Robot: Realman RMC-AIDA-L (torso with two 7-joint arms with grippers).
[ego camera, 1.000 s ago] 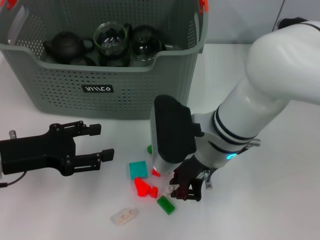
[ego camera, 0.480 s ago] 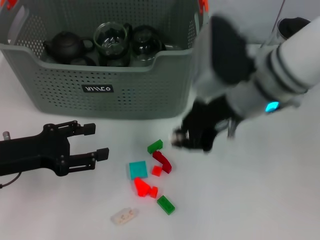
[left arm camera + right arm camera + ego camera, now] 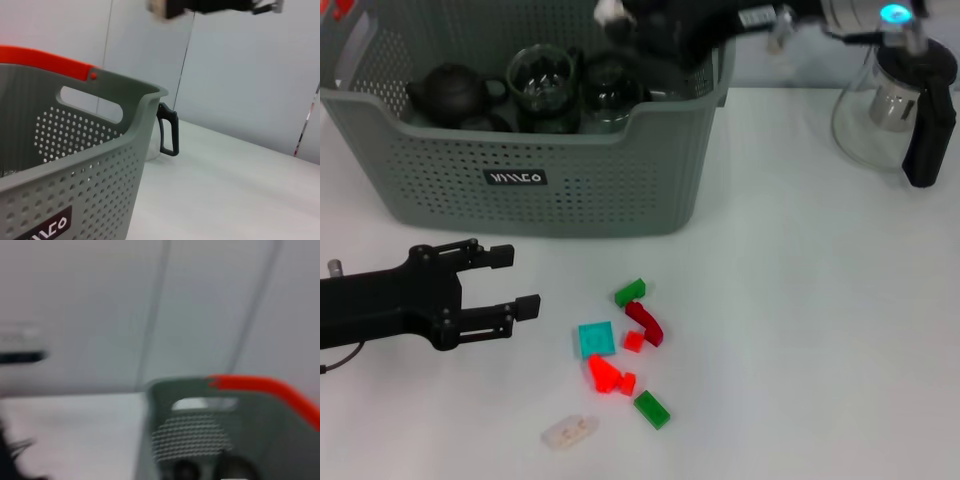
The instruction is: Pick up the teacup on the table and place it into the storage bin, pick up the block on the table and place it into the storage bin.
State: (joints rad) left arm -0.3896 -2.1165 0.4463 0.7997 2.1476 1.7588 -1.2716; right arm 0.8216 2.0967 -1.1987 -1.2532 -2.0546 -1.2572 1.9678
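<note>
Now a small pale block (image 3: 611, 11) shows at the tip of the right claw (image 3: 640, 18), above the far rim of the storage bin (image 3: 520, 180); the claw looks closed on it, though motion blur makes this uncertain. Several dark and glass tea vessels (image 3: 545, 85) already sit inside. The release should come once the claw is well over the bin's interior, low enough that the piece does not bounce off the glassware. More blocks (image 3: 620, 345) lie on the table (image 3: 820, 330), near the left claw (image 3: 505, 285), which hovers open and empty.
</note>
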